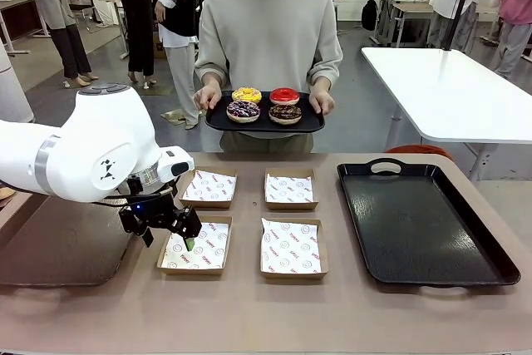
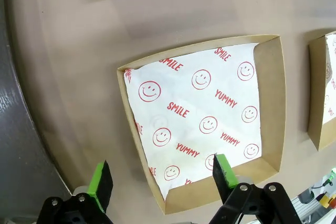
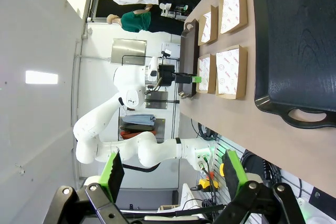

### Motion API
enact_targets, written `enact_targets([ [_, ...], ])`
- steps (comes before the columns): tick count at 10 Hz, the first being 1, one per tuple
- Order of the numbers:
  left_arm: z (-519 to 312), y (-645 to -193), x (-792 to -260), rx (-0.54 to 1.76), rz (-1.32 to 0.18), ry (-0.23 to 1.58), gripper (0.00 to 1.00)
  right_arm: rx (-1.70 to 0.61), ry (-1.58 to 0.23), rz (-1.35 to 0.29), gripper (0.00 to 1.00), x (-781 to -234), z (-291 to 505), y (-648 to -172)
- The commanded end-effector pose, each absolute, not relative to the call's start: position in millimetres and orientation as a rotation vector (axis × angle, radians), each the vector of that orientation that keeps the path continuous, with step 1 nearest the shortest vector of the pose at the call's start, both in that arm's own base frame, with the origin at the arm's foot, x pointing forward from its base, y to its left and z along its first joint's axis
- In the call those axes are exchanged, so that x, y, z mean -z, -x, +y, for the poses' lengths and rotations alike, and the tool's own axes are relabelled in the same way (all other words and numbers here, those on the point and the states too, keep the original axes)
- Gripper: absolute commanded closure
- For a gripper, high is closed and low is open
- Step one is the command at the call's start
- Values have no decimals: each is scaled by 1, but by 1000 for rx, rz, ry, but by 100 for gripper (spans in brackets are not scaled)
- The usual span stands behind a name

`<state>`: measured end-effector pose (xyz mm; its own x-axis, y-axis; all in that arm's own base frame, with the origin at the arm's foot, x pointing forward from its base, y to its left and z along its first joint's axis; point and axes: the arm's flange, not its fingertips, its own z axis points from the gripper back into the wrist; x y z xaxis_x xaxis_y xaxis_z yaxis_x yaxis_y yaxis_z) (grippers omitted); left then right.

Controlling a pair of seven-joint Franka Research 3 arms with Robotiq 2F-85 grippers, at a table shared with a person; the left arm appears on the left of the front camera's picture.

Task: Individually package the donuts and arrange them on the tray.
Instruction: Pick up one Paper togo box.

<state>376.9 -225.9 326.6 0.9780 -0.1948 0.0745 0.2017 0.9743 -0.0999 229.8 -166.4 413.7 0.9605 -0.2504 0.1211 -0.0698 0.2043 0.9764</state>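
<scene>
Several donuts lie on a small black serving tray that a person holds in both hands at the far side. They are a yellow donut, a red one, a purple one and a chocolate one. The large black tray rests bare on the table's right. My left gripper hovers open just above the near-left cardboard box, nothing between its fingers. My right gripper is open and holds nothing, off the table's right side.
Several shallow cardboard boxes lined with printed paper lie in a square mid-table, such as the far-right one and the near-right one. A dark grey tray lies at the table's left. A white table stands behind right.
</scene>
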Motion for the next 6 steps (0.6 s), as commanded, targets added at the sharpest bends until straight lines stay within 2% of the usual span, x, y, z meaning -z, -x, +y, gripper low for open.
enact_targets([
  [1, -226, -377, -327, 200, -64, 107, 0, 126, -1385, -286, 0, -414, -167, -230],
  [6, -241, -379, -332, 44, -79, 1, 0, 126, -1385, -286, 0, -414, -167, -230],
])
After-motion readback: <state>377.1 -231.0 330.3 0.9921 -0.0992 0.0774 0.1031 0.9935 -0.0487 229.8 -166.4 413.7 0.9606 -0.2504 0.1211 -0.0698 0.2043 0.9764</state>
